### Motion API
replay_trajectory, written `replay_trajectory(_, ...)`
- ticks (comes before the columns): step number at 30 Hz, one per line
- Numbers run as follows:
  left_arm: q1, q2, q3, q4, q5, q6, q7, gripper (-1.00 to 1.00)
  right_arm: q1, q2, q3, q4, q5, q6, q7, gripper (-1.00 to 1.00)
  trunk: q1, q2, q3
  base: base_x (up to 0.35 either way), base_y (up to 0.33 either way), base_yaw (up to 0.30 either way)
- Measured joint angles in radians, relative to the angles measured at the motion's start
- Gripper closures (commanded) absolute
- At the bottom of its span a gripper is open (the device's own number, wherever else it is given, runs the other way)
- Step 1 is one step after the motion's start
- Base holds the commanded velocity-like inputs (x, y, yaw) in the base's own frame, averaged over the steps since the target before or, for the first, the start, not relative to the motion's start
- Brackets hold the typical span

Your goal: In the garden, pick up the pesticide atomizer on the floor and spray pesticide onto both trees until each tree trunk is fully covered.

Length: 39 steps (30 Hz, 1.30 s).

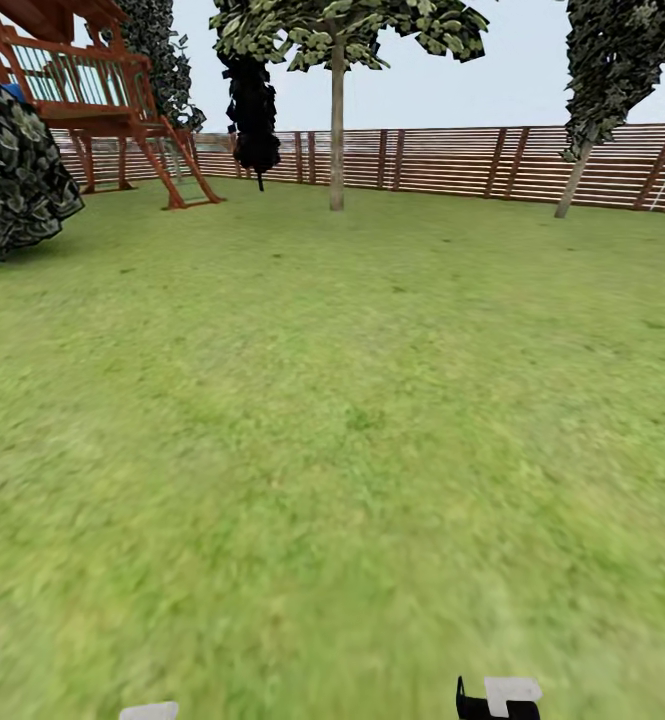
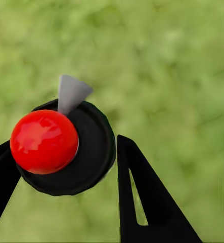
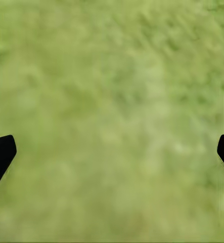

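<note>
Okay, my left gripper point(image 2: 66, 167) is clamped on the pesticide atomizer point(image 2: 66, 149), red ball top and grey nozzle showing between my black fingers point(image 2: 142, 202), grass underneath. My right gripper point(image 3: 112, 152) is spread wide, nothing in it, above the lawn point(image 1: 332, 450). A grey-trunked tree point(image 1: 337, 120) stands at the lawn's far edge near the slat fence point(image 1: 452, 160); another tree point(image 1: 582, 165) leans toward the far right corner.

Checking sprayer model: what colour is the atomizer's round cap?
Glossy red cap on a black body, clearest in the left wrist view.
</note>
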Motion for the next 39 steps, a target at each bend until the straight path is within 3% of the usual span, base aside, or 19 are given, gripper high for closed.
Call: replay_trajectory(39, 0.000, 0.000, 0.000, 0.000, 0.000, 0.000, 0.000, 1.00, 0.000, 0.000, 0.000, 0.000, 0.000, 0.000, -0.002, -1.00, 0.000, 0.000, 0.000, 0.338, 0.000, 0.000)
